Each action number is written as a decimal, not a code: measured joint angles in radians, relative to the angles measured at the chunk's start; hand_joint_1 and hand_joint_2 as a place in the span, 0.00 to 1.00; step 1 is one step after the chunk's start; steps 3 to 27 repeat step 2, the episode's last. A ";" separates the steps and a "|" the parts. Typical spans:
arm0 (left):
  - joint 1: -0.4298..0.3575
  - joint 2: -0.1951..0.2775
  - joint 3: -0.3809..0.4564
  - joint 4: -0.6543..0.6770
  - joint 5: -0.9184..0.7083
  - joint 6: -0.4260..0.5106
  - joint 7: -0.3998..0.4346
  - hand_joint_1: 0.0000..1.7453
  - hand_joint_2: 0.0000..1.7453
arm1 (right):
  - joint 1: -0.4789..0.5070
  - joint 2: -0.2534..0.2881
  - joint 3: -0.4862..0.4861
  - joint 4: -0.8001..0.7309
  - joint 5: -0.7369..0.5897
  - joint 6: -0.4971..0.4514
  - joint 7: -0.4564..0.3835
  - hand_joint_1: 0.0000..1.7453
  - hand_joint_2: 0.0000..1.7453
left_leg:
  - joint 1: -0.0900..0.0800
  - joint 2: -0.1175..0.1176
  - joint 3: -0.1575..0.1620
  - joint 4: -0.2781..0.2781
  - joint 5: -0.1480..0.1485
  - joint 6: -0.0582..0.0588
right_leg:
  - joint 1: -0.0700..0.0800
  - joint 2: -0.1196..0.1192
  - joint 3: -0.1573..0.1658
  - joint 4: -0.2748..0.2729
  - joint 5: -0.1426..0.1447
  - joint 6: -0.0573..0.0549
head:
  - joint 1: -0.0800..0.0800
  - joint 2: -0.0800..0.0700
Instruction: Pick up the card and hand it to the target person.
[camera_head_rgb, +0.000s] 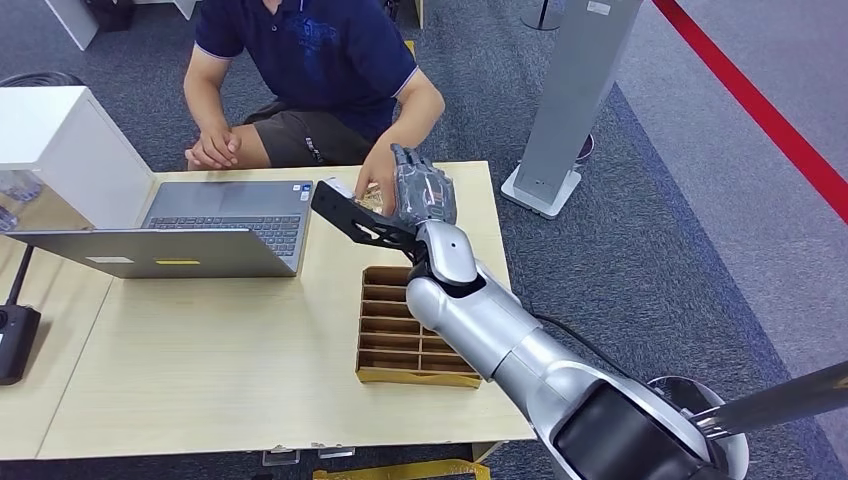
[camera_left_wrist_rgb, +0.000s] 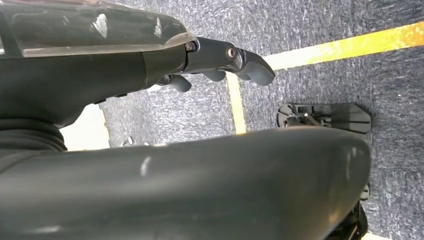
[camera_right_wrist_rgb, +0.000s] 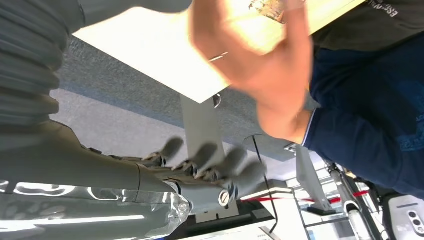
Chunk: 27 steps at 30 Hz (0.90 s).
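Pale wood tabletop (camera_head_rgb: 200, 380) carries an open laptop (camera_head_rgb: 200, 225) at the left of the frame and a brown cardboard divider tray (camera_head_rgb: 405, 335) at centre. Above the tray the right hand (camera_head_rgb: 425, 190) reaches toward the seated person (camera_head_rgb: 320, 60), whose hand (camera_head_rgb: 378, 185) meets it at the tabletop's far edge. Between them a small patterned card (camera_head_rgb: 372, 200) shows, touched by the person's hand. Whether the robot's fingers (camera_right_wrist_rgb: 210, 162) still pinch it I cannot tell; in the right wrist view they look blurred and spread, with the person's hand close over them. The left hand (camera_left_wrist_rgb: 220, 62) hangs over grey carpet, its fingers loosely curled in on nothing.

By its look the card should be thin, light, fairly stiff and smooth, so it could slip from a loose pinch. Taking it by one edge, with the other edge free for the person, seems best. The handover appears nearly complete.
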 joint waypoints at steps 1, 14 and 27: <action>0.000 0.000 0.000 0.000 0.003 0.000 -0.002 0.00 0.00 | 0.000 0.000 0.000 0.002 0.000 -0.005 0.000 0.00 1.00 | 0.000 0.000 0.000 0.000 0.000 0.000 | 0.000 0.000 0.000 0.000 0.000 0.000 | 0.000 0.000; 0.000 0.000 0.000 0.000 0.004 0.000 -0.003 0.00 0.00 | 0.000 0.000 0.000 0.002 -0.001 -0.007 0.000 0.00 1.00 | 0.000 0.000 0.000 0.000 0.000 0.000 | 0.000 0.000 0.000 0.000 0.000 0.000 | 0.000 0.000; 0.000 0.000 0.000 0.000 0.004 0.000 -0.003 0.00 0.00 | 0.000 0.000 0.000 0.002 -0.001 -0.007 0.000 0.00 1.00 | 0.000 0.000 0.000 0.000 0.000 0.000 | 0.000 0.000 0.000 0.000 0.000 0.000 | 0.000 0.000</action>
